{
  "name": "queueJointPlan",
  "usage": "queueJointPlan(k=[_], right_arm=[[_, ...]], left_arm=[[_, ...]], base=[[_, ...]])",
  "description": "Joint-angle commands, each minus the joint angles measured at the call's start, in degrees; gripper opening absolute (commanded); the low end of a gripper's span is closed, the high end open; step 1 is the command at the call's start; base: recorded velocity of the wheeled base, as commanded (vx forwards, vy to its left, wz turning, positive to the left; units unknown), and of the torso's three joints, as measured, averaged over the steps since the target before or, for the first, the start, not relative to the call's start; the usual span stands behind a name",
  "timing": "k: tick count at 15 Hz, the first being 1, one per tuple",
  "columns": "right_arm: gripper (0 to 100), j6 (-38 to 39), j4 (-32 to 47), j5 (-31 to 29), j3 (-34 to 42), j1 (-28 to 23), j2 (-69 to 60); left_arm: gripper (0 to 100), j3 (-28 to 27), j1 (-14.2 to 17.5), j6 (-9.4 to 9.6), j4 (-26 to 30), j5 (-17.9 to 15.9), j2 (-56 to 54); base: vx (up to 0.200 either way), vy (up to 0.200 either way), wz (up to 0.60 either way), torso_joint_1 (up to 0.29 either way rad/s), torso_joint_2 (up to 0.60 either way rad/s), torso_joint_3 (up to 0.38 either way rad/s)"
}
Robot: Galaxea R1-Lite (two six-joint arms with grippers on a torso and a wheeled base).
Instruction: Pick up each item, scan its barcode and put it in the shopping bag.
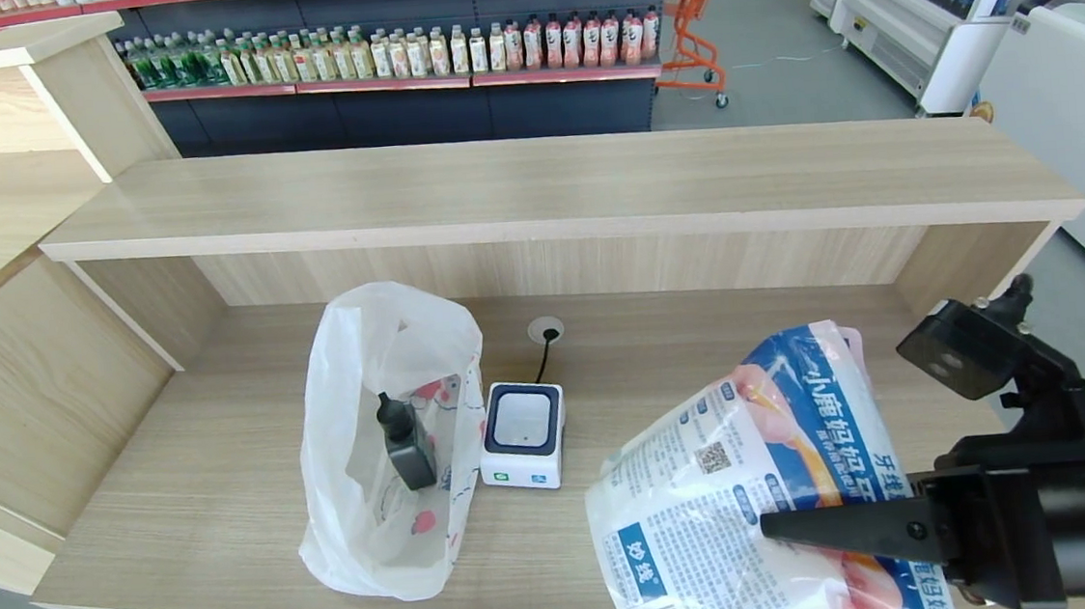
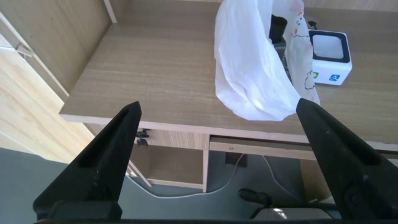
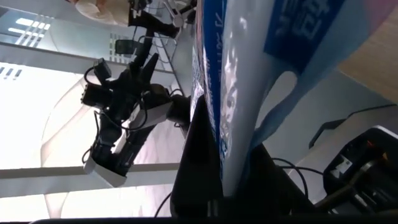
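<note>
Nearest: my right claw (image 1: 813,540) is clamping the packet (image 1: 758,462) by its lower side, fingers pinching the film from both faces. It is hanging above the near right part of the counter (image 1: 208,486), not touching it. The packet is soft, glossy plastic, blue and white, puffed and crinkling. Its printed face is pointing up, with a barcode at the near edge. I am guessing that face needs turning down toward the reader.

My left claw (image 2: 219,107) is hovering spread wide and empty, off the counter's near left edge, likely waiting to help with the bag.

Farther in, the shopping bag (image 1: 340,437) is slumping on the pale wood-grain counter, thin milky film, mouth gaping upward for drop-ins. A dark bottle (image 1: 408,446) is standing inside. Just beside the bag, on its right, the scanner (image 1: 522,434) is sitting: a white box with a dark-framed window facing up. Its cable (image 1: 544,358) is running back into a round hole.

Far behind, rows of drinks (image 1: 387,55) are lining a shelf.
</note>
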Motion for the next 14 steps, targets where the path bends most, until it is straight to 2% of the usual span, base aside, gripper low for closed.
queueJointPlan(k=[1,9,11,13,14], right_arm=[[0,-0.1,0.0,0.0,0.1,0.0,0.5],[0,-2.4,-0.1,-0.1,-0.1,-0.4,0.1],[0,-9.6,0.1,-0.1,-0.1,-1.8,-1.7],[0,-29.7,0.3,-3.0,-0.4,-9.3,-3.9],[0,-34.8,0.2,-5.3,-0.4,-11.6,-4.5]], left_arm=[[100,0.0,-0.1,-0.03,0.0,0.0,0.0],[100,0.0,0.0,0.06,0.0,0.0,0.0],[100,0.0,0.0,-0.03,0.0,0.0,0.0],[100,0.0,0.0,-0.03,0.0,0.1,0.0],[100,0.0,0.0,-0.03,0.0,0.0,0.1]], base=[[0.000,0.000,0.00,0.000,0.00,0.000],[0.000,0.000,0.00,0.000,0.00,0.000],[0.000,0.000,0.00,0.000,0.00,0.000],[0.000,0.000,0.00,0.000,0.00,0.000],[0.000,0.000,0.00,0.000,0.00,0.000]])
